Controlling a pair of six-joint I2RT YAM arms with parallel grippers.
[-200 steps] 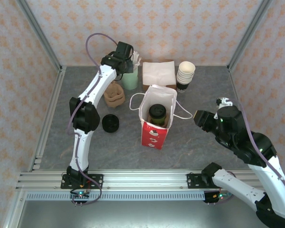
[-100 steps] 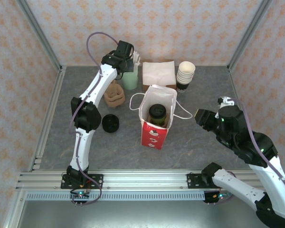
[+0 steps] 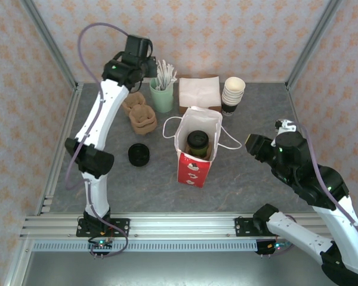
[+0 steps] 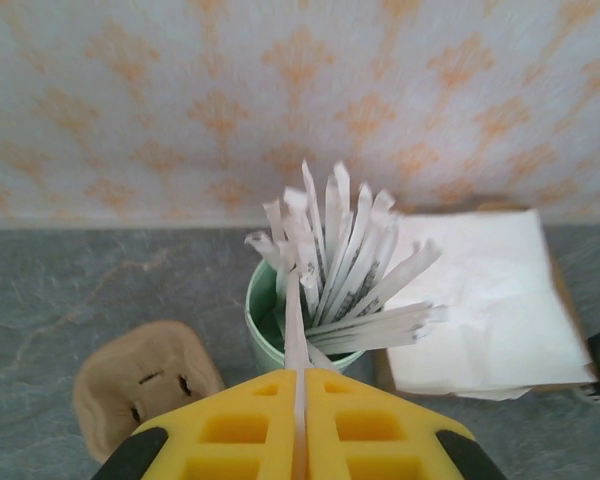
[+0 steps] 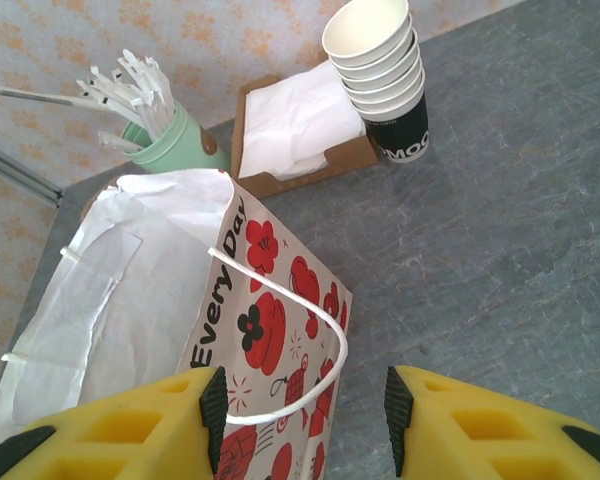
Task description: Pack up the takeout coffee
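left gripper (image 4: 300, 390): clamped on one white stick (image 4: 296, 310), above the pale green cup (image 4: 263, 325) at the table's back | right gripper (image 5: 302, 400): jaws parted, empty, hovering right of the paper bag (image 5: 280, 320), not touching | takeout coffee (image 3: 197, 143): upright inside the paper bag, black lid on, mid-table

Bright, even light — soft shadows; left wrist view slightly blurred.
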